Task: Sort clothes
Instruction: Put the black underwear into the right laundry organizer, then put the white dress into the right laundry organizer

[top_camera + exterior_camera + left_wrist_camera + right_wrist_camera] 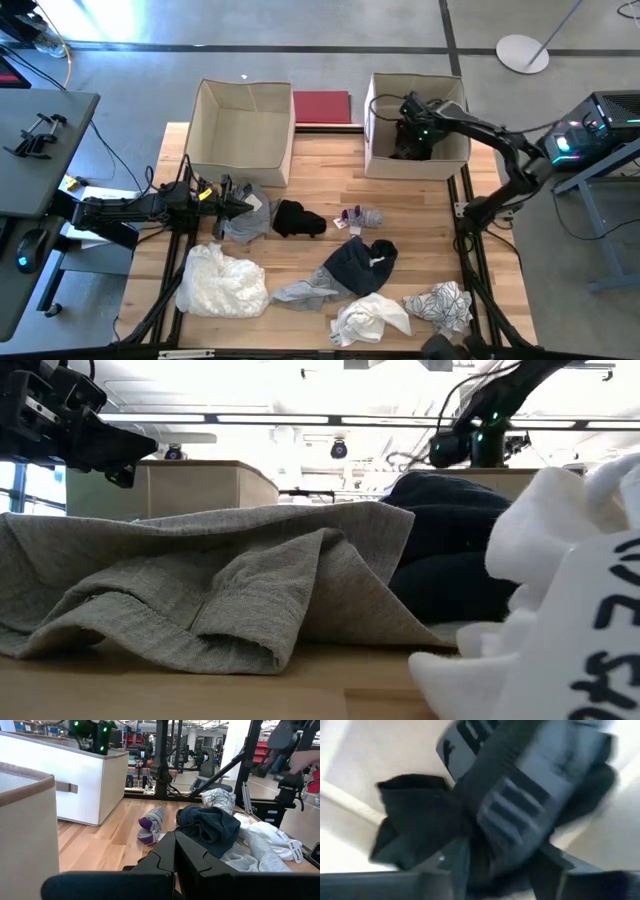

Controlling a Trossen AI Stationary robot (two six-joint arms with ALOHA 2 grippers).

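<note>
The right gripper, in the box at one o'clock, is opening to release a black garment. The left gripper, fingers together and empty, waits at nine o'clock.

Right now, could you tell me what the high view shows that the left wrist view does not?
Only the high view shows the right pincer inside the right box over dark clothes, the black garment and the white heap. Only the left wrist view shows a person's hand beyond the table. Both show the navy garment, the patterned garment and the purple-toed sock.
</note>
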